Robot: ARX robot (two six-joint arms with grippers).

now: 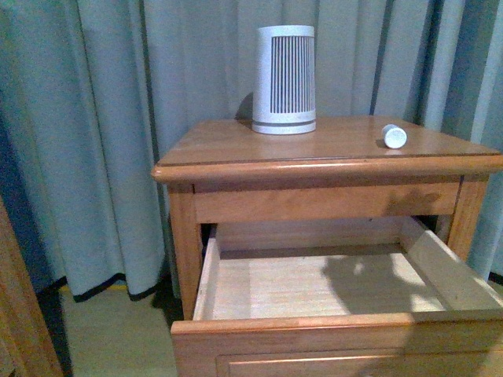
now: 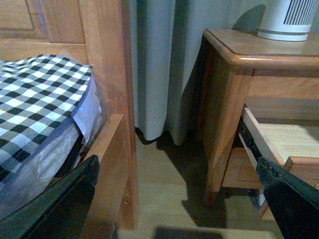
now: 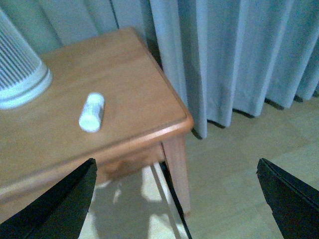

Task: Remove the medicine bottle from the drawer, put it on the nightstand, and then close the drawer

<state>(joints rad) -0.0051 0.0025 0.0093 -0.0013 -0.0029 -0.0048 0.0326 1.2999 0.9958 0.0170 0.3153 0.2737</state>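
The medicine bottle (image 1: 394,136), small and white, lies on its side on the nightstand (image 1: 236,145) top near the right edge; it also shows in the right wrist view (image 3: 91,112). The drawer (image 1: 314,287) is pulled wide open, its pale wood inside bare. No arm shows in the front view. My right gripper (image 3: 174,172) is open and empty, above the nightstand's right corner and the drawer's side rail, apart from the bottle. My left gripper (image 2: 177,172) is open and empty, low over the floor between the bed and the nightstand (image 2: 224,99).
A white-and-grey ribbed device (image 1: 284,78) stands at the back of the nightstand top. Grey curtains (image 1: 94,118) hang behind. A wooden bed frame (image 2: 107,99) with a checked cover (image 2: 35,109) stands left of the nightstand. Wooden floor (image 3: 239,159) lies to the right.
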